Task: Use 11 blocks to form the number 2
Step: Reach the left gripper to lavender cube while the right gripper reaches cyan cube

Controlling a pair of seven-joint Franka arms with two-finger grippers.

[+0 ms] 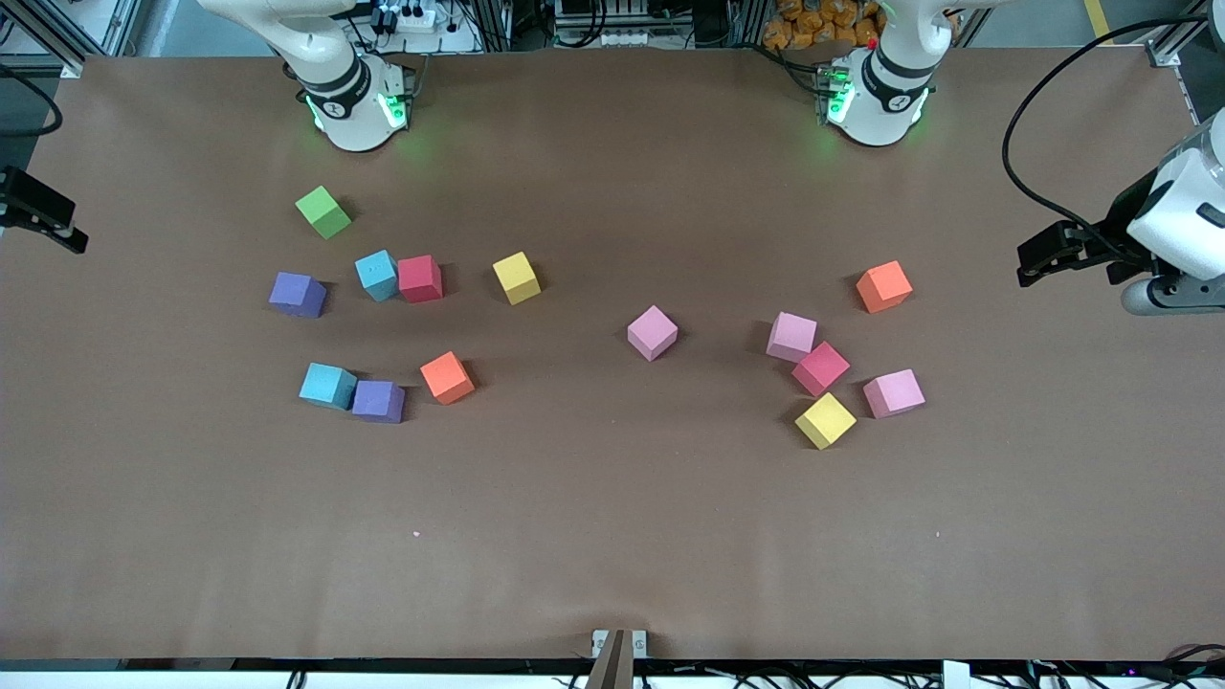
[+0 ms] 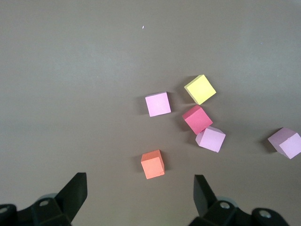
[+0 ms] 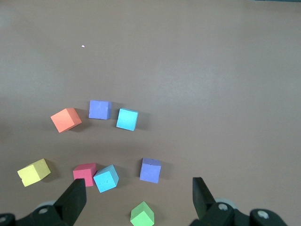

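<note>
Left pincer (image 1: 1038,258) open over table edge, right pincer (image 1: 38,215) half cut off.

- No legible text, label, brand, number or sign on any surface.
- Blocks (image 1: 652,332): plain faces, unmarked.
- Table (image 1: 612,536): plain brown, unmarked.

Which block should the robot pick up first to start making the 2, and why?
Probably the left tool should drop onto the orange block: both tools are open and empty, no blocks are lined up into a 2 yet, and that block sits alone at the left arm's end of the table, easy to grab. The right tool waits.
</note>
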